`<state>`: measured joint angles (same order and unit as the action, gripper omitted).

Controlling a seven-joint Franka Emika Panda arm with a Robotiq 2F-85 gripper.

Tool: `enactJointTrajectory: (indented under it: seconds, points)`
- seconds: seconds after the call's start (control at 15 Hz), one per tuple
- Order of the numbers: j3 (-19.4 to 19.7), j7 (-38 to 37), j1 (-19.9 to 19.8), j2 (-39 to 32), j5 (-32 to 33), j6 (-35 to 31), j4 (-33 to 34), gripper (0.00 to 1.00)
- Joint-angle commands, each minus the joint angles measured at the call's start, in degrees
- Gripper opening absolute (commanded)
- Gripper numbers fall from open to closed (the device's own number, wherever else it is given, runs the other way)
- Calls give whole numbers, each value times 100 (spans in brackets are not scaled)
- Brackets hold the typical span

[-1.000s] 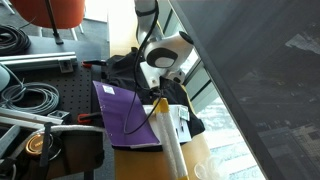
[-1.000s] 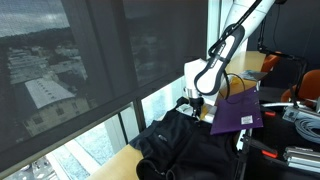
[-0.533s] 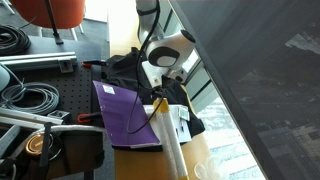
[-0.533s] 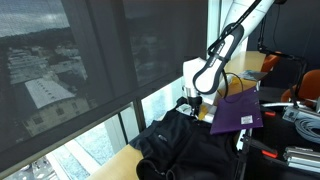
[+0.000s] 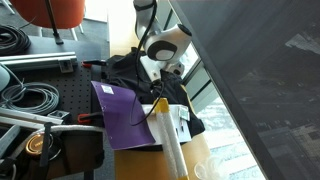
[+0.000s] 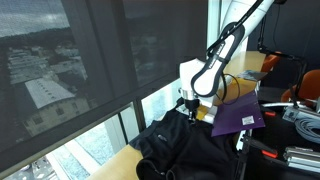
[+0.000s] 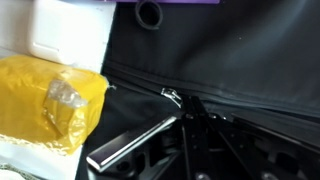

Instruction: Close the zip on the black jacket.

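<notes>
One white robot arm [image 6: 228, 45] reaches down from the upper right of the frame in an exterior view, with its gripper [image 6: 187, 103] low over the crumpled black fabric jacket [image 6: 185, 150]. The jacket fills the lower centre of that frame, heaped on the light wooden table [image 6: 128, 160] beside the window. In an exterior view from the opposite side, the gripper [image 5: 166, 76] sits at frame centre over the jacket [image 5: 128, 68], and the jacket spreads from mid-frame toward the lower right.

A flat purple sheet [image 5: 120, 108] lies just left of the gripper there and partly overlaps the jacket. It shows at right of centre in an exterior view [image 6: 240, 112].

In the wrist view, jacket fabric [image 7: 250, 50] takes up most of the frame. The dark zip line [image 7: 260, 103] runs left to right across the middle. A small silver zip pull [image 7: 172, 96] sits on it at centre, just above the tip of one shiny metal finger [image 7: 135, 143] that comes in from the lower left. The jaws are nearly shut, most likely pinching the pull.

A yellow crinkled packet [image 7: 45, 100] is at the left edge, with a white box [image 7: 70, 30] touching it above. An orange chair [image 5: 60, 12] stands at upper left, and coiled grey cables [image 5: 25, 97] lie at mid-left.
</notes>
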<state>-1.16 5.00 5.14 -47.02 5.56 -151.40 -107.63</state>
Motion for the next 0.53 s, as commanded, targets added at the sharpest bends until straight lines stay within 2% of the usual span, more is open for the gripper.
enactJointTrajectory:
  seconds: [0.0, 0.47]
  points:
    - [-146, -100, 212, 179, 37, 237, 78, 1]
    - [-230, -163, 662, 124, 104, 475, 223, 1]
